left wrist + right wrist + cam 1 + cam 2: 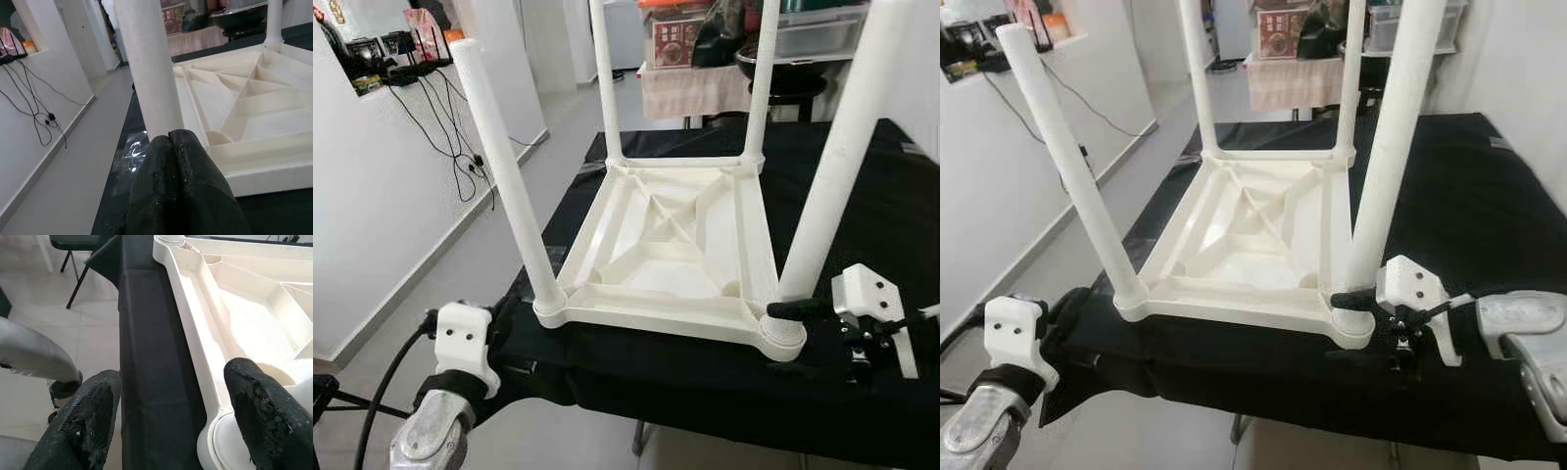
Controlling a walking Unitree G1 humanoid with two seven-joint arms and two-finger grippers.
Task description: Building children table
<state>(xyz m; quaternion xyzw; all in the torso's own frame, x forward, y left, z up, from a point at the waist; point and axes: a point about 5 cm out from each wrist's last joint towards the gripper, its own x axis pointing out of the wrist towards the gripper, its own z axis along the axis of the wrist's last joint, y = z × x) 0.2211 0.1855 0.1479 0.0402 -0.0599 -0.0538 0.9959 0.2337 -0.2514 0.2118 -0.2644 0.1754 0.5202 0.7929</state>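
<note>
Tabletop (666, 245) lay inverted on the black-draped surface (891, 206), ribbed underside up, so that the corner sockets faced upward to take the legs. Four white legs stood upright in those sockets; I judged assembly close to complete. My right claw (1371, 328) sat at the near right leg (837, 166), one finger against the base of that leg at its socket collar, the fingers spread apart and holding nothing; I took this as a position for checking or steadying the joint. My left claw (171, 147) was at the near left corner, fingers clenched together with nothing between them, tips just before the near left leg (504, 166). Whether those tips actually touched the leg I could not confirm from the wrist view.
</note>
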